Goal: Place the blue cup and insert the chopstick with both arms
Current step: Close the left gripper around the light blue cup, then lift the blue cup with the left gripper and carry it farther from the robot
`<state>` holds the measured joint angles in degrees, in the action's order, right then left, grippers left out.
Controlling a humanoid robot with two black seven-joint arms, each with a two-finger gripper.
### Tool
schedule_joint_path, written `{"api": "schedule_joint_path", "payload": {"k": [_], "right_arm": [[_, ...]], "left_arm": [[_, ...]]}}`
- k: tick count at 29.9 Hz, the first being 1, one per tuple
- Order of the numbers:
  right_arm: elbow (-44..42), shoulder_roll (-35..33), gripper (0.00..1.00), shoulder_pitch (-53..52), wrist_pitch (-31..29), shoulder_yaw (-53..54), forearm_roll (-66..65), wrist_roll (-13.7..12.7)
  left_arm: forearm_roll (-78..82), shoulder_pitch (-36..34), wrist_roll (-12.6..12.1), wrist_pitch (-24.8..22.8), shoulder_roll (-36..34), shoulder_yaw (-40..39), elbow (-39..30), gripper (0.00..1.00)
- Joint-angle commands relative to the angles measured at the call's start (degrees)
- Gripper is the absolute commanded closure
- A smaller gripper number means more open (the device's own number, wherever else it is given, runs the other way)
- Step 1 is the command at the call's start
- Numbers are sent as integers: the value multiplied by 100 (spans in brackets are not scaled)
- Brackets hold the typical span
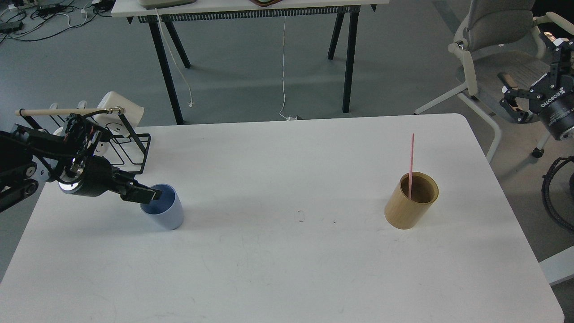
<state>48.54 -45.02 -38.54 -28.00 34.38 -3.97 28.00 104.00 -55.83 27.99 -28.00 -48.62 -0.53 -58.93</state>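
The blue cup [165,211] stands upright on the left part of the white table [287,269]. My left gripper [150,194] comes in from the left, and its dark fingertips reach over the cup's near-left rim, into the mouth. I cannot tell the two fingers apart. The pink chopstick [411,157] stands leaning in the tan wooden holder [410,202] on the right of the table. My right gripper [509,97] hangs off the table's right edge, above the floor by the chair, with its fingers spread and empty.
A black wire rack [128,152] with white cups [121,107] and a wooden dowel [54,111] stands at the back left, just behind my left arm. An office chair [489,49] stands at the right, and another table [246,9] stands behind.
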Motion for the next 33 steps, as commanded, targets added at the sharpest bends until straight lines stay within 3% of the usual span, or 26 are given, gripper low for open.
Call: {"api": "schedule_joint_path", "payload": {"k": [1,3,8,12,13,14,15,18,27,33], "right_arm": [[-2,-33,3,13,0,7,1,0],[-2,-33,3,22,0,7,-8,0],[-2,-33,3,74,0,7,1,0],[-2,-33,3,92,0,7,1,0],[-2,-33,3,109,0,7,-8,0],[-2,-33,3,127,0,7,1,0],[-2,-33,3,127,0,7,1,0],[-2,-33,3,145,0,7,1,0],[-2,-33,3,162,0,16,1,0],[-20,-156,3,162,0,86,1,0]], "left_arm": [[-38,98,1,0,116,0,109,5],[-152,151,1,0,151,0,118,9],[-284,169,1,0,160,9,180,37],[-275,230,1,0,151,9,189,54],[-258,239,1,0,151,9,189,68],[-249,248,1,40,160,18,189,93],[-266,257,1,162,160,9,197,99],[-275,292,1,383,151,18,197,100],[-504,274,1,418,98,-157,171,100],[-627,195,1,226,63,-895,-513,100]]}}
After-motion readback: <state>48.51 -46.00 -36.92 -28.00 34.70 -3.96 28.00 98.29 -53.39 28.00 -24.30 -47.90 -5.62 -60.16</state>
